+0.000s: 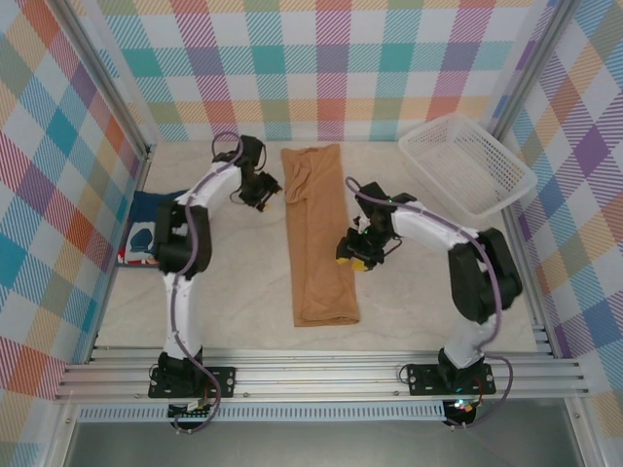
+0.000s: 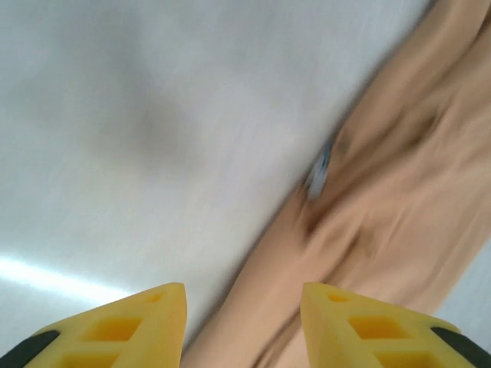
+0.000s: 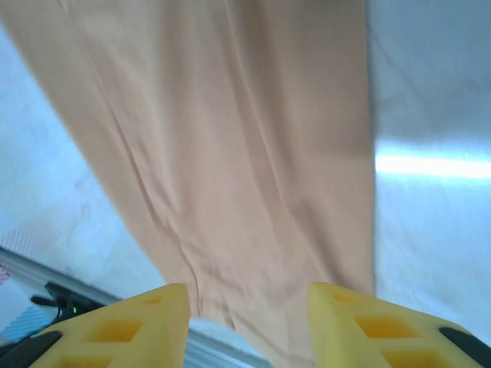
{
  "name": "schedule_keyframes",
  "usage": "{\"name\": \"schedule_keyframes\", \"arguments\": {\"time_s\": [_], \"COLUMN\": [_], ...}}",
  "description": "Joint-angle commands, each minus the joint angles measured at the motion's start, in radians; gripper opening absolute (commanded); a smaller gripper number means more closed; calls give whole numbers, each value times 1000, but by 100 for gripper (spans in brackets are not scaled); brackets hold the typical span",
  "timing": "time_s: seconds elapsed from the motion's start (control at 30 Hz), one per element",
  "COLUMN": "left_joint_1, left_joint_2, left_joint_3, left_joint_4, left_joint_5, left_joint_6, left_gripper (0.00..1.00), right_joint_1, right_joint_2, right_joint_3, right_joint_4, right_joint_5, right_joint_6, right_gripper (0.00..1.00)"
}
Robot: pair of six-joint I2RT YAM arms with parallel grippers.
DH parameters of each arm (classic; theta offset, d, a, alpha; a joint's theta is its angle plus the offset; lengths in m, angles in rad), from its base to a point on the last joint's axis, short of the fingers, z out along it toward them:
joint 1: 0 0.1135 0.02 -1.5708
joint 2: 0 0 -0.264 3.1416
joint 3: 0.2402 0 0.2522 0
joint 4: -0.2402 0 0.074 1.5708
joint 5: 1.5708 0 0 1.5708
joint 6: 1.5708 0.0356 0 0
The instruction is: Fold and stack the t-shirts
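The tan-orange t-shirt (image 1: 319, 243) lies flat as a long narrow strip down the middle of the table. My left gripper (image 1: 261, 192) hovers just off the strip's upper left edge. In the left wrist view the gripper (image 2: 244, 330) is open, and the blurred shirt (image 2: 399, 192) runs past below its yellow fingers. My right gripper (image 1: 355, 257) sits at the strip's right edge, halfway down. Seen from its own wrist, that gripper (image 3: 249, 330) is open above the shirt (image 3: 245, 138), holding nothing. The navy t-shirt (image 1: 143, 229) lies folded at the far left, partly behind the left arm.
A white mesh basket (image 1: 467, 165) stands at the back right corner. Checked walls close in the left, back and right sides. Bare table (image 1: 234, 292) lies on both sides of the strip, and a metal rail (image 1: 321, 375) runs along the near edge.
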Motion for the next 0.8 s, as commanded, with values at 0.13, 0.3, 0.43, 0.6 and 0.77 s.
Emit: {"name": "schedule_keyframes", "arguments": {"time_s": [0.13,0.3,0.43,0.6,0.77], "left_joint_1": [-210,-341,-400,-416,-464], "left_joint_2": [-437,-553,-564,-571,-541], "left_joint_3": [-648,-897,-988,-1059,-1041], "left_joint_4": [32,118,195,366,378], "left_joint_5": [201,270,273,252,228], "left_joint_6": [19,-48,-92,-201,-226], "left_gripper": [42,42,42,41,38], "right_joint_1": [6,10,23,33,33], "right_joint_2": [-126,-114,-98,-90,-77], "right_joint_3": [-229,-354,-424,-478,-475], "right_joint_4": [-102,-2,95,191,269], "right_joint_5": [-159,-235,-259,-240,-231], "right_joint_6": [-23,3,62,136,181], "right_gripper": [45,43,41,40,38]}}
